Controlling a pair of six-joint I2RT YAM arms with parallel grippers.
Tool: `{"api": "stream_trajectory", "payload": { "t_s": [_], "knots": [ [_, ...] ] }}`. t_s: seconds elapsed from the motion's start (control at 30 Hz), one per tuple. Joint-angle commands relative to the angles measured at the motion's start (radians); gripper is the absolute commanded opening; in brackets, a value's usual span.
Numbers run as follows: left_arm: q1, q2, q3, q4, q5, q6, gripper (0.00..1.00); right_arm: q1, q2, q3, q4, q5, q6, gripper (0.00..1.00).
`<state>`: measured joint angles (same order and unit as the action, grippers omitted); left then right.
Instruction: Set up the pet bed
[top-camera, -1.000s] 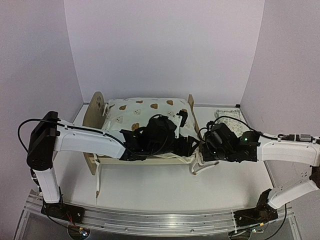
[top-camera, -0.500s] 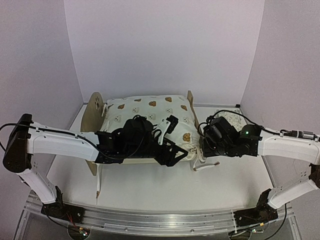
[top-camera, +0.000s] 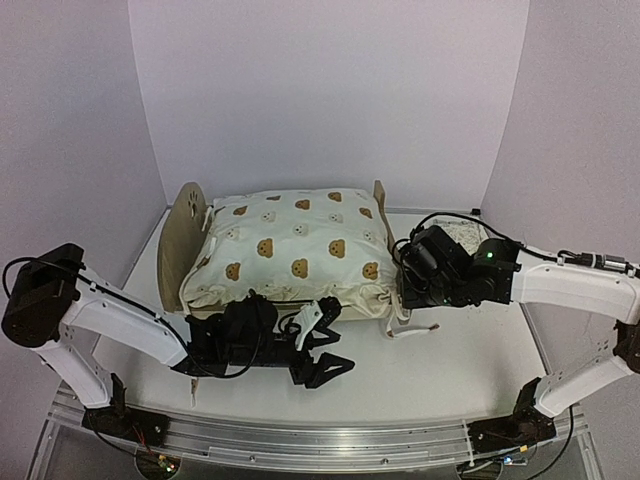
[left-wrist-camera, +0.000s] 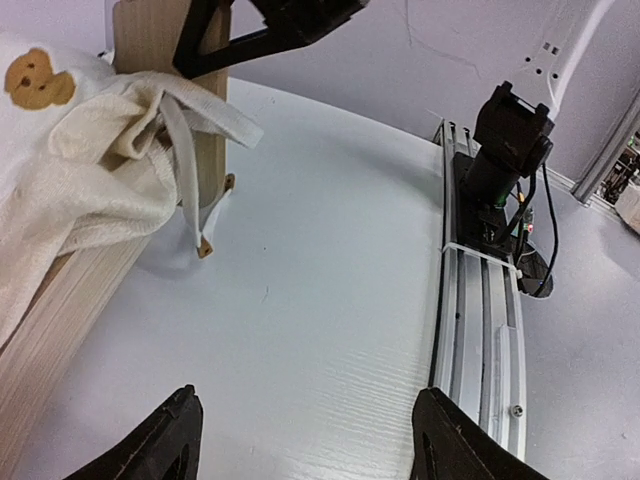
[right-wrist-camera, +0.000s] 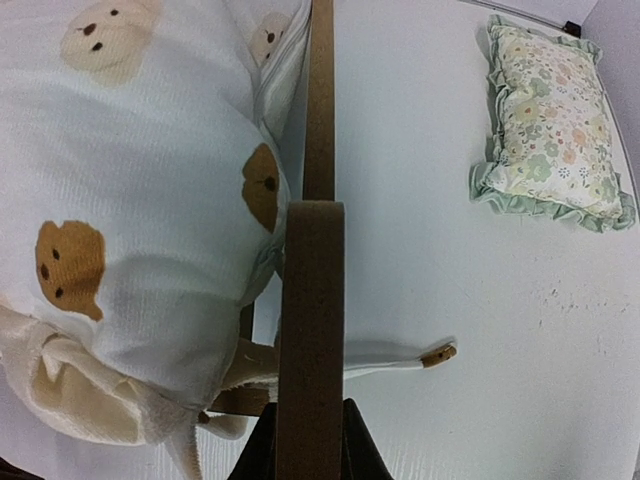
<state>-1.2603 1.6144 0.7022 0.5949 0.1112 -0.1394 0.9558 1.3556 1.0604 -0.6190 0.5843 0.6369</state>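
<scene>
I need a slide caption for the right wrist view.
Right gripper clamps the pet bed footboard; bear-print quilt left, floral pillow upper right.

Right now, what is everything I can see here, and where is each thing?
pet bed: one, light plywood, middle of the table, headboard to the left
quilt: one, cream with brown bears, spread over the pet bed
pillow: one, green floral, ruffled, on the table beyond the footboard, apart from the bed
table: one, white, under it all
left gripper: one, black, open and empty, in front of the bed
right gripper: one, black, shut on the footboard
</scene>
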Motion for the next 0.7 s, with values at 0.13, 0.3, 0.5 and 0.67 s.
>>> {"api": "stream_trajectory", "payload": {
  "t_s": [0.13,0.3,0.5,0.67],
  "knots": [
    [-0.007,0.24,-0.062,0.569,0.004,0.204,0.73,0.038,-0.026,0.14,0.181,0.017,0.055,0.0],
    [-0.008,0.373,-0.028,0.713,-0.04,0.231,0.72,0.047,-0.03,0.15,0.179,0.03,0.061,0.0],
    [-0.007,0.513,0.062,0.787,-0.136,0.228,0.72,0.06,-0.022,0.161,0.18,0.035,0.064,0.0],
    [-0.008,0.605,0.153,0.827,-0.239,0.219,0.66,0.065,-0.016,0.16,0.18,0.039,0.067,0.0]
  ]
}}
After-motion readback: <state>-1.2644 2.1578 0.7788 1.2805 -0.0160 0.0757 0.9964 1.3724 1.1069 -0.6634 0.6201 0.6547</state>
